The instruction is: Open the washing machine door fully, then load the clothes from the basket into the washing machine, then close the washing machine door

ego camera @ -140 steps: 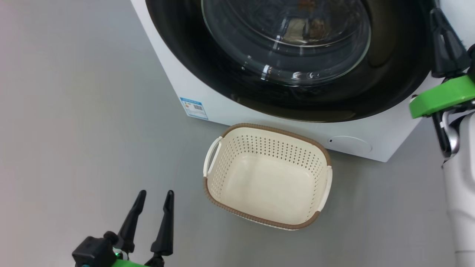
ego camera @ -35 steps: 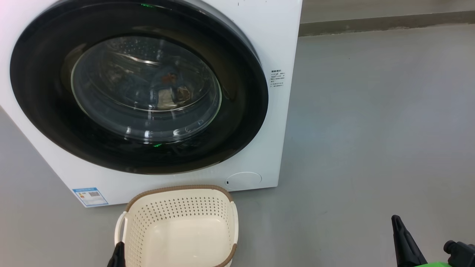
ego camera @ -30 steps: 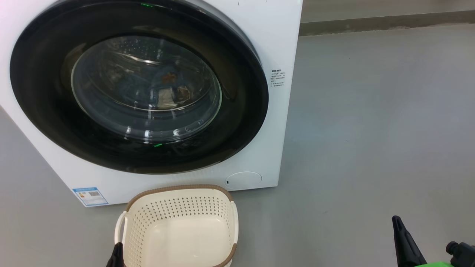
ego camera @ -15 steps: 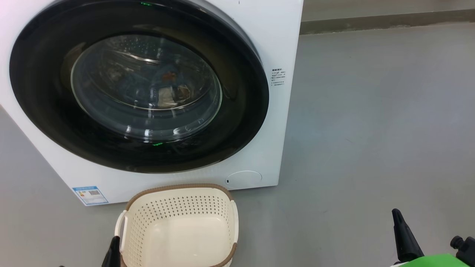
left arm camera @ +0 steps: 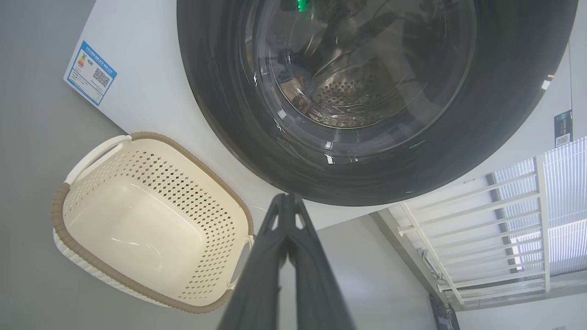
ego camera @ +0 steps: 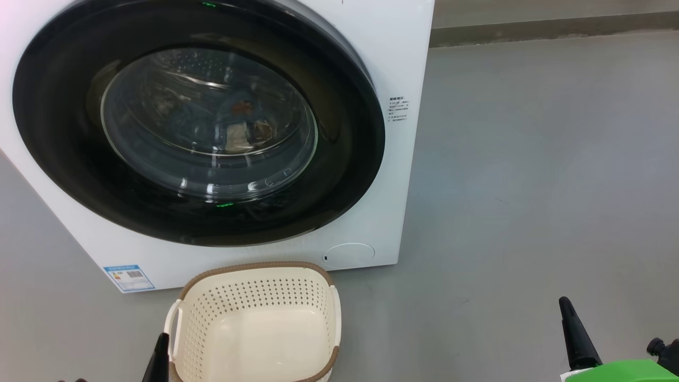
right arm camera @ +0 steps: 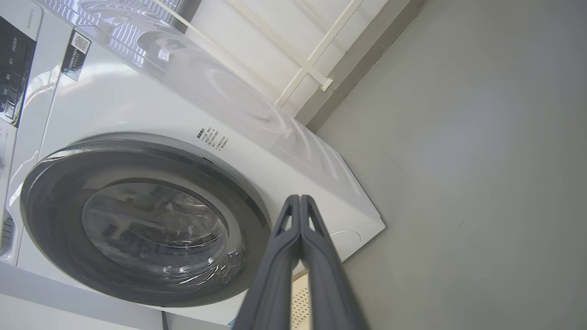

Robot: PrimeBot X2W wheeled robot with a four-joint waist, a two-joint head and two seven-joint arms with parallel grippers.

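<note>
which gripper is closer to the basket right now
Left. The left gripper sits close beside the left side of the basket; the right gripper hangs well off to its right, above the floor.

Right claw (right arm camera: 299,199): slim dark tapered fingers (right arm camera: 279,268), seemingly on a green mount (ego camera: 623,370).

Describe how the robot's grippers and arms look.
The left gripper and the right gripper each have two long, dark grey fingers tapering to narrow tips, with a small slot near each tip. In the head view, a bright green bracket sits at the right gripper's base, beside a black knob.
</note>
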